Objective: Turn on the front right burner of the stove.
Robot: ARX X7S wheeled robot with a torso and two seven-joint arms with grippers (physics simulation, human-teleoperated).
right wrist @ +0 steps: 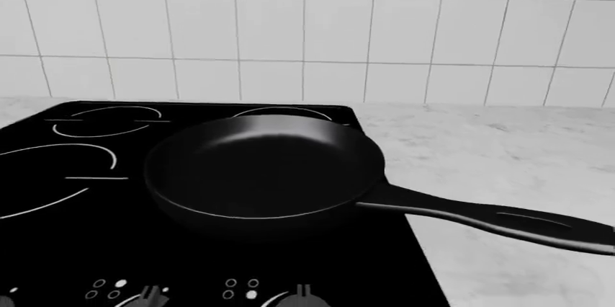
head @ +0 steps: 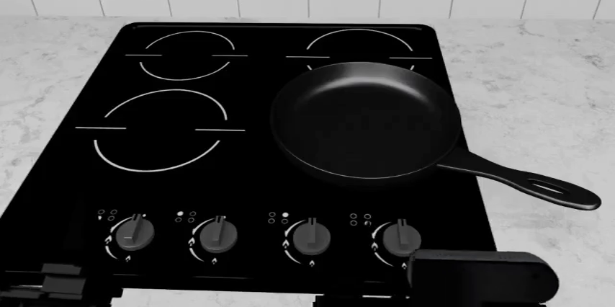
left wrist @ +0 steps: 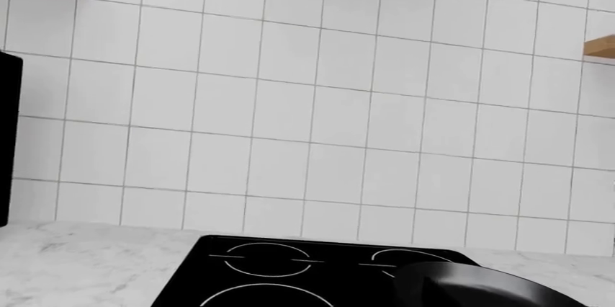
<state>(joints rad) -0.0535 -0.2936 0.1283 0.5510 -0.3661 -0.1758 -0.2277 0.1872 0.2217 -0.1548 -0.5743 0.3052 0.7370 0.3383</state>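
Stove (head: pixel 259 177) fills the head view, and at its near edge two dark robot parts show: a blocky right gripper (head: pixel 480 282) just in front of the rightmost knob (head: pixel 401 238), and a bit of the left gripper (head: pixel 60 278) close to the leftmost knob (head: pixel 134 233). Whether either set of fingers is released or clenched cannot be told, as none show. Beyond the right gripper, past the knob row, a black frying pan (head: pixel 365 119) sits over the front right burner, hiding it; its handle (head: pixel 528 183) reaches out over the marble counter (head: pixel 538 91). White wall tiles (left wrist: pixel 317 105) stand behind.
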